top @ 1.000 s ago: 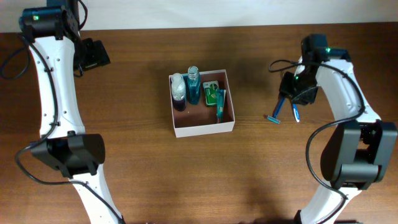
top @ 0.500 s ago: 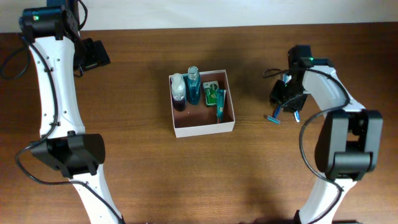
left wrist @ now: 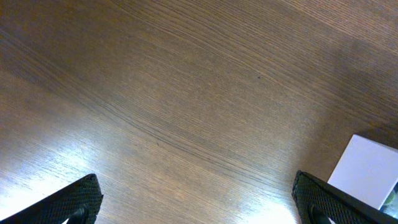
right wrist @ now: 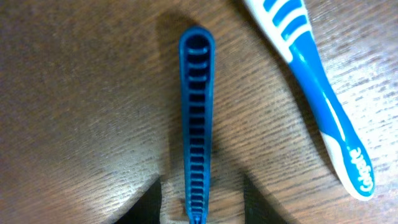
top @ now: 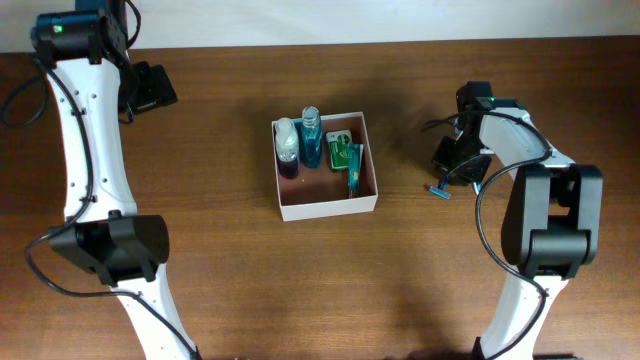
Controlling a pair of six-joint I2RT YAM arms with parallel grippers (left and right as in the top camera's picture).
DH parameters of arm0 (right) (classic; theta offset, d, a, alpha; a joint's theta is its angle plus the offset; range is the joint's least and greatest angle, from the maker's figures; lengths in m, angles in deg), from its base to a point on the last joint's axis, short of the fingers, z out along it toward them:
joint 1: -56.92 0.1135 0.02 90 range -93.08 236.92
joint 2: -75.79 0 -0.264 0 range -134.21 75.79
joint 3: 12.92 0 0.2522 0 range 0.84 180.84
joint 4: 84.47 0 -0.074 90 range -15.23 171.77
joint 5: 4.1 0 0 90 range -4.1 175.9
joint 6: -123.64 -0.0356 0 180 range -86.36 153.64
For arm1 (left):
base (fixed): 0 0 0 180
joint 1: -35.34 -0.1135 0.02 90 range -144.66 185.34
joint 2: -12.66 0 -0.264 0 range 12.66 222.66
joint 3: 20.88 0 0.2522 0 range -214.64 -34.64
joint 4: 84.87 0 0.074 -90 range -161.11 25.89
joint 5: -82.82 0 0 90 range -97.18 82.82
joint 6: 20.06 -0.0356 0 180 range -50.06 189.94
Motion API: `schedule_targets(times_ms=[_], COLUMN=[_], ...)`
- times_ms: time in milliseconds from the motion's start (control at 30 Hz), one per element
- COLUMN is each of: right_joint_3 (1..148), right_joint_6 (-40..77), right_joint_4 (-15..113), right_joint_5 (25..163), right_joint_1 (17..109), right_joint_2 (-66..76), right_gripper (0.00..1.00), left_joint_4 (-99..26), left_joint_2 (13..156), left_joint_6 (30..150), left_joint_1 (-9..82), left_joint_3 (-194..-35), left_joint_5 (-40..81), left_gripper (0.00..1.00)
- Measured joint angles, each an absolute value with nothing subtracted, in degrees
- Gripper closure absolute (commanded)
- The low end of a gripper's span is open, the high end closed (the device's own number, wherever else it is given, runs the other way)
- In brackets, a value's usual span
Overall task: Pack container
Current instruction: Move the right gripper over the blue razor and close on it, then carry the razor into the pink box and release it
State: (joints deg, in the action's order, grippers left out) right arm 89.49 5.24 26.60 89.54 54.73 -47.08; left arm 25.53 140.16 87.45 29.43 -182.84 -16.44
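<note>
The brown wooden table (top: 250, 280) fills the overhead view. 2 white arms with black joints rise from its near edge. The left arm (top: 90, 150) stretches to the far left corner, and the right arm (top: 540, 150) bends inward at the right side.

The square shallow container (top: 325, 203) with white outer walls and a reddish-brown inside sits at the middle of the table, between the 2 arms and well apart from both. One of its white corners shows at the right edge of the left wrist view. 4 things stand or lie inside it:
- A clear bottle (top: 287, 145) with a white cap and dark contents is at the far left corner.
- A blue bottle (top: 311, 140) is just beside it.
- A green packet (top: 340, 150) lies to the right of the bottles.
- A green tube (top: 354, 170) lies along the right wall.

The left gripper (left wrist: 199, 202) hovers over bare wood, its fingers spread wide with nothing between them.

The right gripper (top: 455, 165) is low over 2 things lying side by side to the right of the container. They are a blue and white plastic toothbrush (right wrist: 311, 74) and a blue ribbed disposable razor (right wrist: 196, 124). The razor's handle runs between 2 dark shapes at the near edge of the right wrist view. I cannot tell whether the jaws grip it.
</note>
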Motion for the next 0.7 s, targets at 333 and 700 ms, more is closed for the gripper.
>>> schedule_targets(times_ms=[333, 700], right_joint_3=[89.59, 112.17], right_joint_6=[5.28, 15.51], right_joint_4=[25.94, 5.42], right_joint_5=[89.91, 108.36], right_joint_1=[54.73, 55.51], right_joint_2=[-47.08, -47.28], right_gripper=[0.96, 0.96], left_joint_4=[25.53, 25.53], left_joint_2=[140.16, 140.16], left_joint_6=[87.45, 87.45], left_joint_1=[29.43, 29.43], left_joint_3=[-182.84, -182.84], left_joint_5=[-16.44, -16.46], left_gripper=[0.01, 0.00])
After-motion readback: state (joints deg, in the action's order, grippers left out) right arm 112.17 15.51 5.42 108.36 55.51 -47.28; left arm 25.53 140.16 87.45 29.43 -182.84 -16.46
